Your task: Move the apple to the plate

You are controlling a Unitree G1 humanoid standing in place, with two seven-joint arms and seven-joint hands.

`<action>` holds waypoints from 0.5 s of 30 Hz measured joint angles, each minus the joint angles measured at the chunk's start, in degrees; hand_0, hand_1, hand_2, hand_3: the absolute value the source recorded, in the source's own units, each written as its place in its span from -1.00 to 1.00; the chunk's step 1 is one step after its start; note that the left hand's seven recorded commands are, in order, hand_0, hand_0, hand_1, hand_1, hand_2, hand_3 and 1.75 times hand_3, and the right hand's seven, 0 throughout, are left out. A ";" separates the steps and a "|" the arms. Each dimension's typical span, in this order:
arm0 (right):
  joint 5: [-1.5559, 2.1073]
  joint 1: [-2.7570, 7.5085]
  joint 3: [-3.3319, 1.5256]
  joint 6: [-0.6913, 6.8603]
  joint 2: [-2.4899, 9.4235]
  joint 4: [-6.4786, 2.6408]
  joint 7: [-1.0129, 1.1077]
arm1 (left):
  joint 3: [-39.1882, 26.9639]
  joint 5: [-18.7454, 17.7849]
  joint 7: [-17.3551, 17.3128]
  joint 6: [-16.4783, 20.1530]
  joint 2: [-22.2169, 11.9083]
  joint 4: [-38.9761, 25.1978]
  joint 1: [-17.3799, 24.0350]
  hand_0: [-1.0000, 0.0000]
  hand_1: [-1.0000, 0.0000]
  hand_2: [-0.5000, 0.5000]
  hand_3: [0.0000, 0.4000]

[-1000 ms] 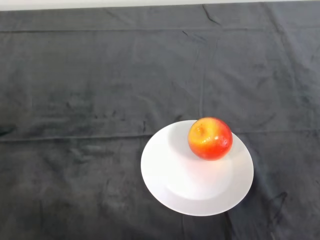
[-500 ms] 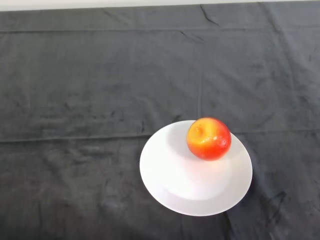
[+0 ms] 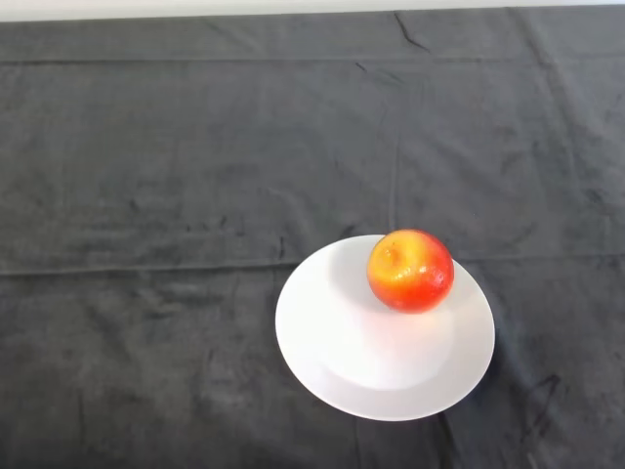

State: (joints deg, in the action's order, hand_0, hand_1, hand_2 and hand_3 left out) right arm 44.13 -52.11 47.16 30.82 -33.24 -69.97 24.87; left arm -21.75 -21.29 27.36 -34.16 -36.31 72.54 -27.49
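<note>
A red and yellow apple (image 3: pixel 410 271) sits on a white round plate (image 3: pixel 332 352), on the plate's far right part. The plate lies on the dark cloth at the lower middle right of the head view. No part of the robot shows.
The dark cloth (image 3: pixel 176 176) covers the table, with creases running across it. The table's far edge runs along the top of the view, with a pale strip (image 3: pixel 195 8) behind it.
</note>
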 measured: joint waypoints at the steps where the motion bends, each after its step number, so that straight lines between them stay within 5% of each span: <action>1: 0.00 0.00 0.00 0.00 0.00 0.00 0.00 | -0.05 0.00 -0.07 0.11 0.00 -0.02 0.00 1.00 1.00 0.00 -1.00; 15: 0.00 0.00 0.00 0.00 0.00 0.00 0.00 | -1.94 -0.03 -1.42 0.54 0.00 -0.26 0.00 1.00 1.00 0.00 -1.00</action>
State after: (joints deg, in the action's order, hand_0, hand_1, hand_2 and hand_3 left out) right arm 44.13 -52.12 47.16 30.82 -33.25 -69.97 24.87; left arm -23.69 -21.32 25.94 -33.63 -36.30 72.28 -27.50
